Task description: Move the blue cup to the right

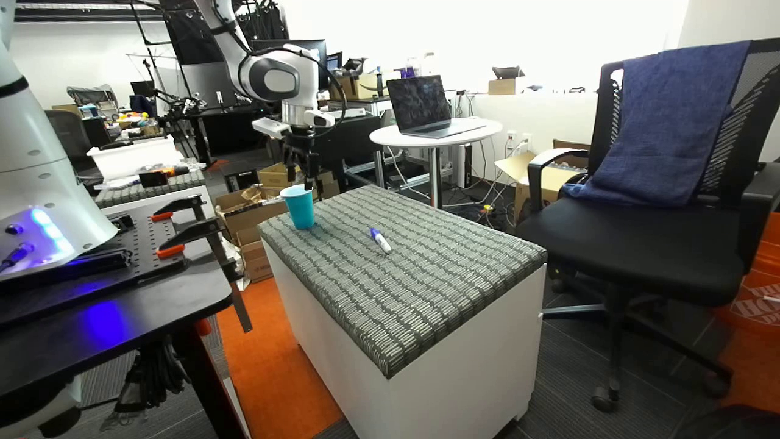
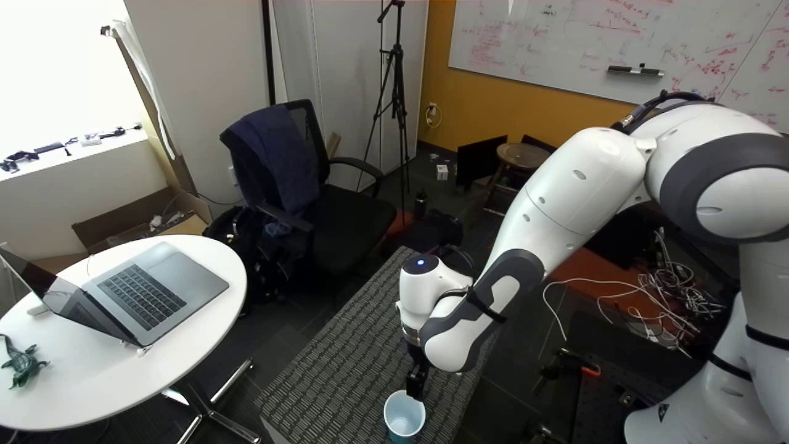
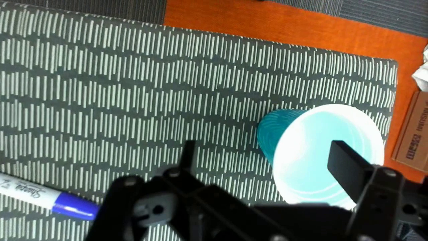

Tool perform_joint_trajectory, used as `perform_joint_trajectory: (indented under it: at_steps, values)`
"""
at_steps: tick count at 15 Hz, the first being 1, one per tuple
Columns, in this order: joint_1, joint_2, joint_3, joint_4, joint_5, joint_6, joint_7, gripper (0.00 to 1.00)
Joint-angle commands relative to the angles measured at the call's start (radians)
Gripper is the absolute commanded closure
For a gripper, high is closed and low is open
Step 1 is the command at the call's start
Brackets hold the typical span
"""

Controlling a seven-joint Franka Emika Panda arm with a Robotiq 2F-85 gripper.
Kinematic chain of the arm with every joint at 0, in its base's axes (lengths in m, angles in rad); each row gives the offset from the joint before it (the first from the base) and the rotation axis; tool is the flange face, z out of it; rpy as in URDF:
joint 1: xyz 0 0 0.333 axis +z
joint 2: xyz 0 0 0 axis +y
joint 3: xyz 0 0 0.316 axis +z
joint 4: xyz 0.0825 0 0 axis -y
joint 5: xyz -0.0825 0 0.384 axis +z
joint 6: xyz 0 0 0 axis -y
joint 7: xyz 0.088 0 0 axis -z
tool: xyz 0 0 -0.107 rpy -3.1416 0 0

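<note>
One blue cup (image 1: 300, 210) stands upright on the tabletop (image 1: 426, 268), left of centre in an exterior view. I find my tool (image 3: 262, 145) above it, fingers (image 3: 349, 167) apart, gripping nothing, one overlapping the cup's mouth in the wrist view. Step in hand, in my judgement: approach. Next move requires alignment across the rim, lowering, then clamping.

We hold our white arm (image 2: 616, 160) outstretched and bent at the elbow (image 2: 718, 172), its forearm (image 2: 558, 203) sloping down to the wrist (image 1: 281, 76). Below that, our gripper (image 3: 262, 149) points downward in both exterior views — its two black fingers (image 3: 349, 167) set well apart, a clear gap between their tips.
</note>
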State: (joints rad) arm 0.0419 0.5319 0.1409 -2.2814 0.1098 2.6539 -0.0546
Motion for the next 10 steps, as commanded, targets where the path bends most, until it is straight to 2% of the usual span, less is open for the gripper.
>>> perform_joint_trajectory:
  at_steps: [1,10]
  values:
    - [-0.03,0.079,0.033,0.064,0.02,-0.009,-0.052,0.0]
    - [-0.019,0.203,0.04,0.172,0.001,0.007,-0.05,0.0]
